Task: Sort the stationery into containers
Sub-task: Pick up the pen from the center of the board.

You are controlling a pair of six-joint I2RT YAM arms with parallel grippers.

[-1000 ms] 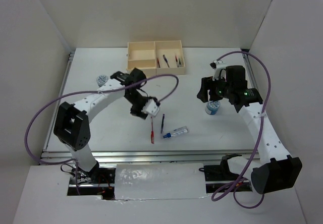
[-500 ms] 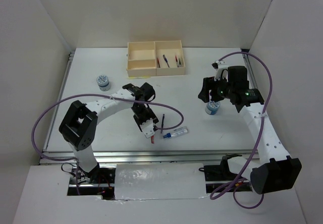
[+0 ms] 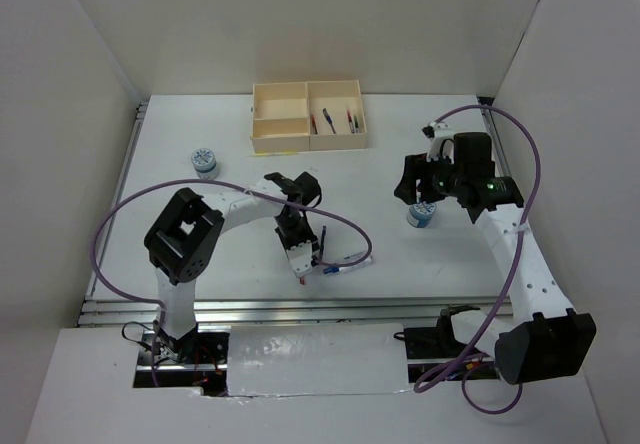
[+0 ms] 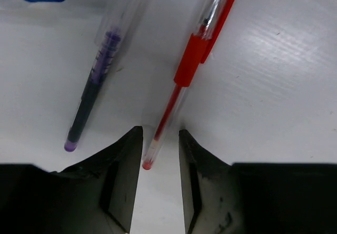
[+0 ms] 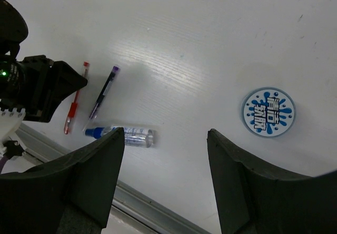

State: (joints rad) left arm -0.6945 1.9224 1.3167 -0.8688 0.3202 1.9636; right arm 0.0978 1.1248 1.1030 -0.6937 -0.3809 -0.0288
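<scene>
A red pen (image 4: 197,55) lies on the white table beside a purple pen (image 4: 97,81) and a short clear tube with a blue end (image 3: 350,261). My left gripper (image 4: 159,135) is down at the table. Its jaws stand narrowly on either side of the red pen's back end, with a small gap left, so it is open. The right gripper (image 5: 164,134) hangs wide open over bare table, holding nothing. A round blue-and-white cylinder (image 5: 268,113) stands just to its right. Another cylinder (image 3: 204,160) stands at the far left. The cream-yellow box (image 3: 282,99) sits at the back.
Four pens (image 3: 338,120) lie in the box's right section. A purple cable loops from each arm above the table. The metal rail of the table's near edge (image 5: 158,213) runs close to the tube.
My left gripper has moved toward the near edge and come down over the red pen, and its jaws have narrowed around the pen's end. The right arm has stayed put.
</scene>
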